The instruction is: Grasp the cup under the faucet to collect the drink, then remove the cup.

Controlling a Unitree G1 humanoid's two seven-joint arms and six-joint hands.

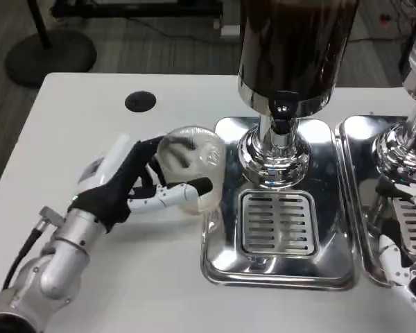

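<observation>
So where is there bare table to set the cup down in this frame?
Bare table lies left of the chrome drip tray, around the black grommet hole, and along the near edge below the left hand holding the cup. It is crowded at the right, where a second tray abuts the first beside the right hand.

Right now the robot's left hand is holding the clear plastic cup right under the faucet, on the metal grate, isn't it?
Not quite. The head view shows the left hand holding the clear plastic cup, but the cup is left of the slotted metal grate, at the shiny drip tray's left edge, not under the black faucet.
</observation>
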